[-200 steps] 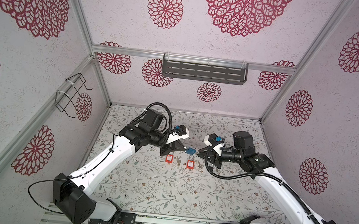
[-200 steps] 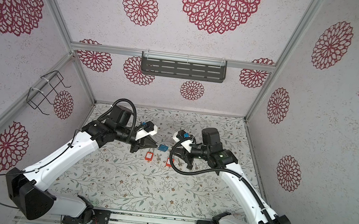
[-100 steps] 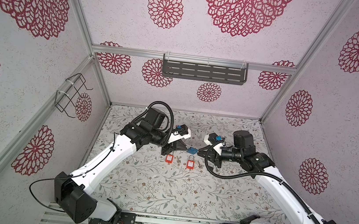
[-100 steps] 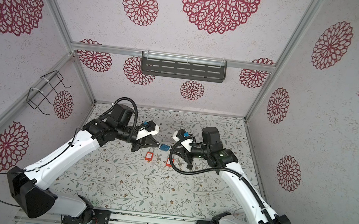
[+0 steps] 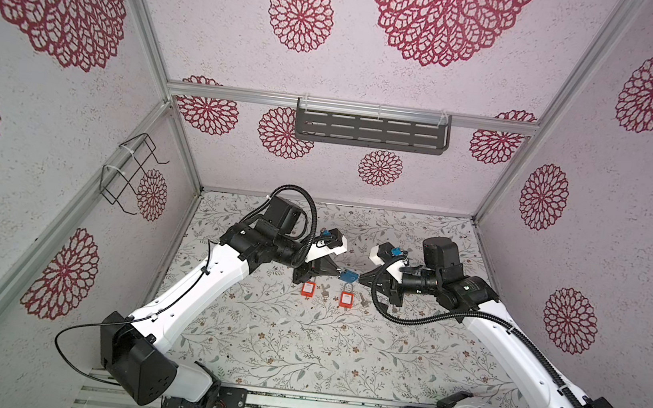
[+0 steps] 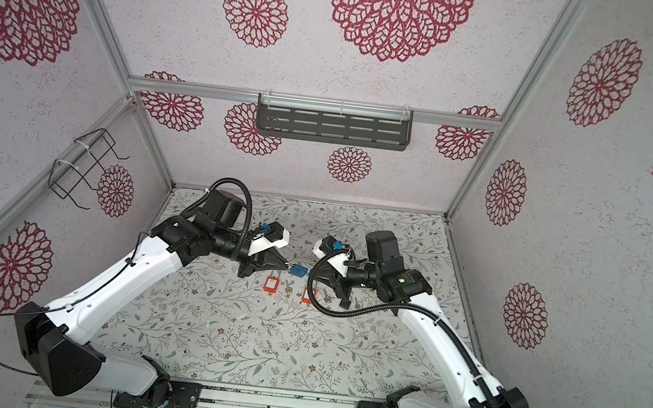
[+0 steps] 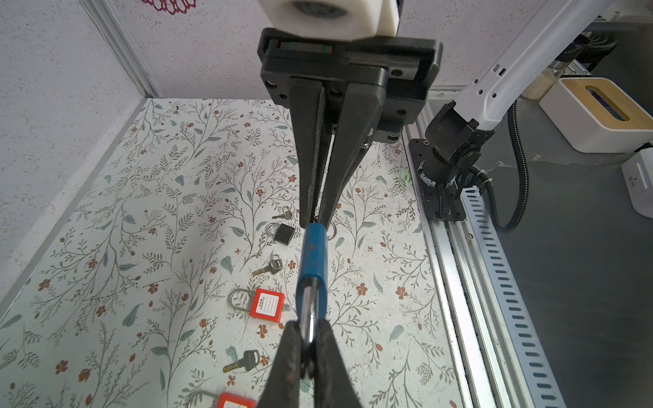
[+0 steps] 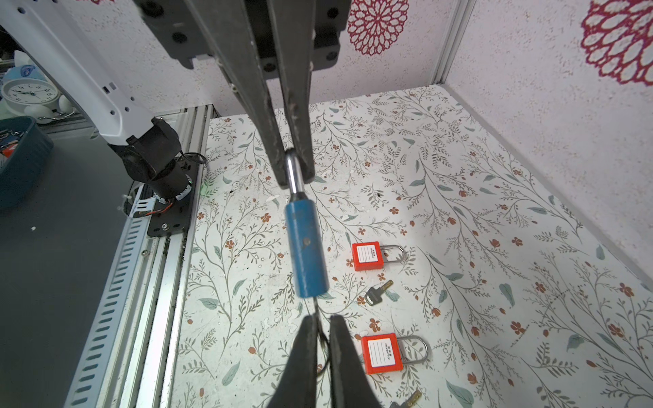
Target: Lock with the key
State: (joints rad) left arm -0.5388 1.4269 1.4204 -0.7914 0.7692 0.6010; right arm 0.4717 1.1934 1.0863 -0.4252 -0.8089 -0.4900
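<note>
Blue padlock (image 5: 349, 276), shackle (image 8: 292, 173) silver. Red-orange padlock (image 8: 367, 256) and a second red-orange padlock (image 8: 381, 353), each with a white label. Small black padlock (image 7: 284, 234). Mat (image 5: 280, 334) white, printed with grey-green leaf sprigs and small rust-red flowers. Wall (image 5: 352, 74) pale, speckled, with crimson lace-like rosettes. Left arm (image 5: 198, 286) and right arm (image 5: 510, 339) white, joints black.

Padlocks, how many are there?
4. A blue metal padlock is held up; two red plastic padlocks and a small black padlock lie on the floral table. More may hide.

Blue padlock (image 7: 312, 254): one. Red padlocks (image 7: 266, 303): two. Black padlock (image 7: 284, 234): one. Loose keys (image 7: 243, 362): three.
</note>
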